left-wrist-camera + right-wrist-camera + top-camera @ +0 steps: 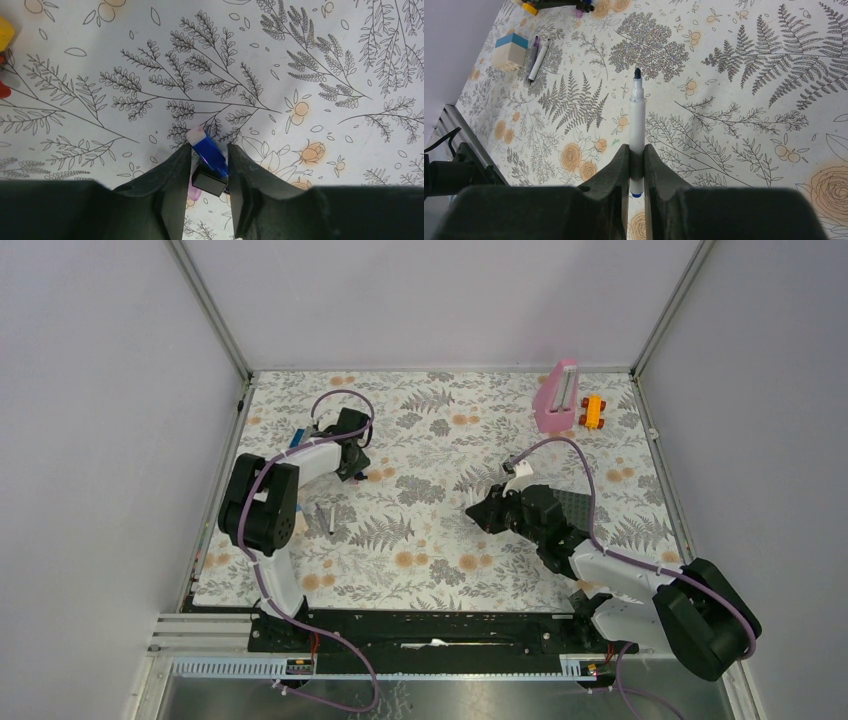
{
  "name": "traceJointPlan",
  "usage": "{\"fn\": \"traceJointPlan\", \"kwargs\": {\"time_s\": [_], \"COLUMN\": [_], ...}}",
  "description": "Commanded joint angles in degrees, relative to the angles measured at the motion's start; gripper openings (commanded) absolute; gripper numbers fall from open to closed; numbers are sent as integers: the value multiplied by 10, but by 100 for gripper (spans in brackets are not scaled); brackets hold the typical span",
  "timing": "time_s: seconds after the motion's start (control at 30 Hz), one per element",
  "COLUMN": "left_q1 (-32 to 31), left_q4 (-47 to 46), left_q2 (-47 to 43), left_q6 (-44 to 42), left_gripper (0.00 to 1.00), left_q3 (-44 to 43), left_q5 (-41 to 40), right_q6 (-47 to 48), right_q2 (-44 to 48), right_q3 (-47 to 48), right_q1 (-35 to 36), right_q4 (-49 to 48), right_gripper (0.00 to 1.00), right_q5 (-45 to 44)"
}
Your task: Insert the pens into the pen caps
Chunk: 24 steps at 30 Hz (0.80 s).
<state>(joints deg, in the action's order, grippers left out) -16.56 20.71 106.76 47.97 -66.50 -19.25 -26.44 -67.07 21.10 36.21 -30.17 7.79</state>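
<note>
Right pincer [636,150] clenched on a pen [637,115], barrel pointing 12 o'clock, dark tip outward. Farther off, at 10 o'clock in top view, left pincer [209,147] flanks blue cap [206,149] on desk [325,60]; cap axis 11-to-5, grip unclear.

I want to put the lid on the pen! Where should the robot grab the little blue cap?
Around its middle, across the round sides, coming straight down from above. The blue cap is a short tube lying flat on the mat, slanted between the jaws of the left gripper. That hold should leave its ends free for the pen in the right gripper.
</note>
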Motion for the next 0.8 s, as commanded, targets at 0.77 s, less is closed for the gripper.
{"fn": "traceJointPlan", "kwargs": {"time_s": [0.77], "left_q1": [-5], "left_q4": [-36], "left_q2": [-17], "left_q6": [-26], "left_gripper": [0], "left_q3": [40], "left_q5": [52], "right_q6": [-14], "right_q2": [20], "right_q3": [-11], "right_q1": [-23], "right_q4": [-43], "right_gripper": [0], "right_q5": [32]}}
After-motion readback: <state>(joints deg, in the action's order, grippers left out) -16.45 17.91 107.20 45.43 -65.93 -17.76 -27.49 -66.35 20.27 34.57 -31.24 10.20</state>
